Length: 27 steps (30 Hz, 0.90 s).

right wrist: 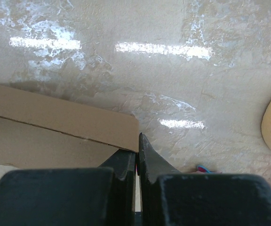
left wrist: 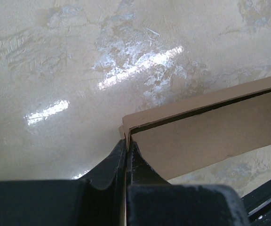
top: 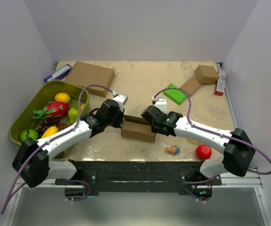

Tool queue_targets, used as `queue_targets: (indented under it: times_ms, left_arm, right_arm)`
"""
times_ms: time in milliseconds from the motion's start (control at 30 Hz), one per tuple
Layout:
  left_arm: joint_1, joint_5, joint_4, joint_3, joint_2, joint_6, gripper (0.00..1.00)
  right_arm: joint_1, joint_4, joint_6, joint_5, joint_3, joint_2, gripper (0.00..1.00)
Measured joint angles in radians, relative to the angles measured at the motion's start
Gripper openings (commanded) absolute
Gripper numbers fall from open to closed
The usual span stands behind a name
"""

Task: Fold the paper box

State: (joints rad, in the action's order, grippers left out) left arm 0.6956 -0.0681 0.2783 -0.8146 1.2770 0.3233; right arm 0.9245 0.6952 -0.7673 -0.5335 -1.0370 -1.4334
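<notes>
The paper box (top: 138,129) is a slim brown cardboard box lying at the table's middle front, between my two arms. My left gripper (top: 122,123) is at its left end. In the left wrist view the left gripper (left wrist: 126,146) is shut on the thin end wall of the box (left wrist: 211,132), whose lid edge stands slightly ajar. My right gripper (top: 151,123) is at the right end. In the right wrist view the right gripper (right wrist: 137,149) is pinched on the corner edge of the box (right wrist: 55,127).
A green basket (top: 20,123) of fruit stands at the left. A larger brown box (top: 91,77) lies at the back left. A small cube box (top: 206,74), flat cardboard (top: 190,86) and a green block (top: 174,94) lie at the back right. A red ball (top: 203,151) and a small wrapped item (top: 172,149) lie at the front right.
</notes>
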Motion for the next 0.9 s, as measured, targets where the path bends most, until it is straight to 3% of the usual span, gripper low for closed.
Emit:
queue_targets:
  times_ms: [700, 833, 900]
  left_arm:
    - [0.030, -0.036, 0.011, -0.018, 0.011, 0.052, 0.00]
    - [0.031, -0.035, 0.014, -0.029, 0.026, 0.051, 0.00]
    - [0.032, -0.028, 0.008, -0.034, 0.036, 0.049, 0.00]
  right_arm:
    - [-0.001, 0.018, -0.004, -0.026, 0.000, 0.000, 0.01]
    - [-0.001, 0.023, -0.002, -0.025, 0.000, 0.003, 0.21]
    - [-0.001, 0.027, 0.001, -0.025, 0.001, 0.008, 0.37]
